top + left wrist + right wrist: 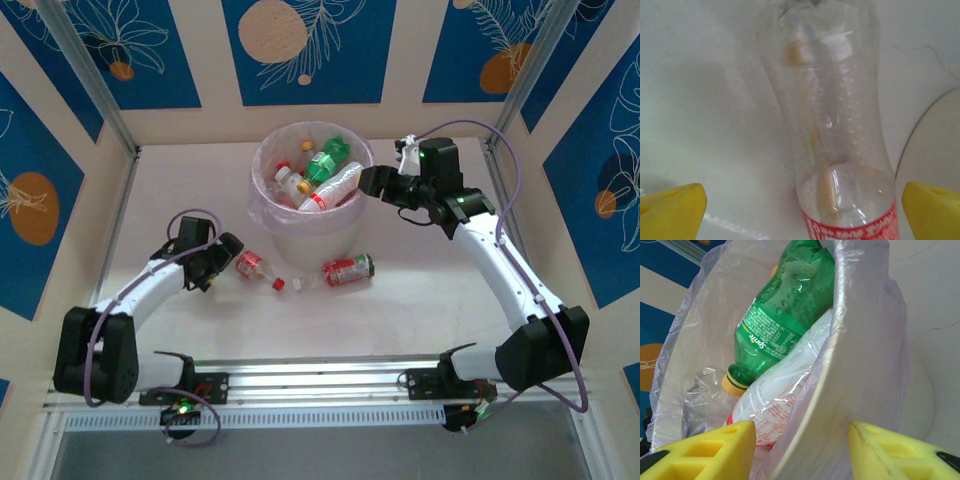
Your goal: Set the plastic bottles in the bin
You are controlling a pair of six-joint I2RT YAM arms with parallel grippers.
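**Left arm.** The left gripper [233,252] is found low over the table [420,310], at about 8 o'clock from the bin [300,238]. Its jaws are spread wide and nothing is clasped. In the wrist view a clear bottle [832,125] is seen lying flat between the yellow fingertips [671,211], with a gap on each side. The placement is judged to be a line-up for a grasp across the bottle's body near its red label.

**Right arm.** The right gripper [800,452] is held at the bin's rim, at 3 o'clock. Its jaws are half open, and the lined rim is seen passing between them. This pose is judged consistent with a release point over the opening.

**Task items.** A green bottle [785,315] and a pale-labelled bottle [785,395] are piled in the bin, with at least one clear bottle beside them. A red-labelled bottle [349,269] lies on the table at 5 o'clock from the bin, well apart from both grippers. Two bottles are thus judged not yet binned.

**Limits of observation.**
- The clear bottle's lower end is cut off by the wrist frame.
- Its cap end is blurred.
- The count inside the bin cannot be confirmed, since lower bottles are covered by upper ones and by the liner.
- Small red and white pieces between the two table bottles are too small to identify.
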